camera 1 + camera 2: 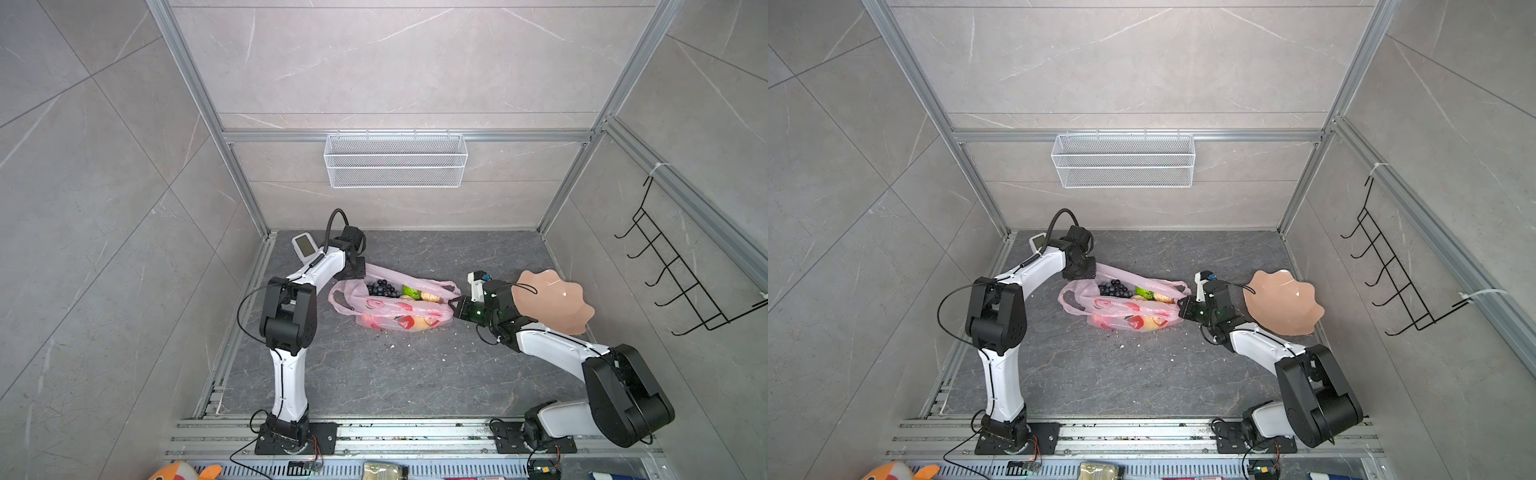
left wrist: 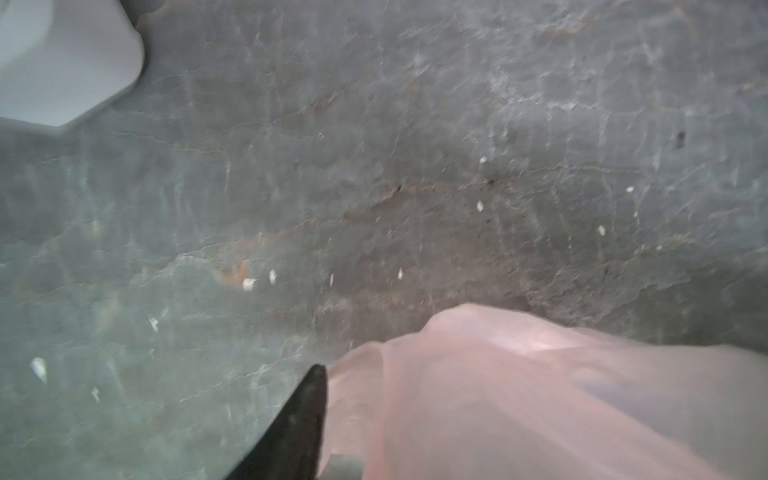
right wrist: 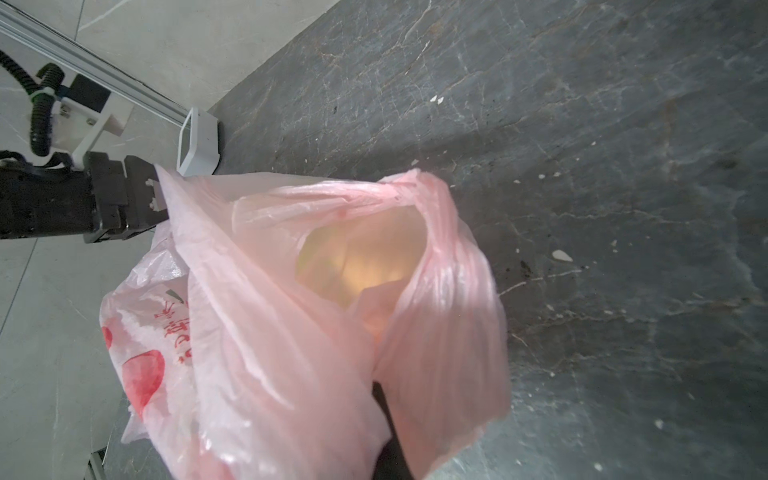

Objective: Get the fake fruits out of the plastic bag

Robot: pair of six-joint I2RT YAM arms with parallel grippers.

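Right pincer (image 1: 456, 305) pressed together, pinching rim of plastic bag (image 1: 390, 311) at bag's 3 o'clock. My left pincer (image 1: 362, 271) at bag's 10 o'clock, pink film against it; gripping or spread, cannot tell. Bag lies mid-tabletop (image 1: 395, 374), mouth gaping. Fake fruits (image 1: 430, 296) inside: grape bunch (image 1: 380, 288) toward 11 o'clock, green piece (image 1: 410, 291) beside it. Peach plate (image 1: 552, 303) out at 3 o'clock, beyond my right wrist.
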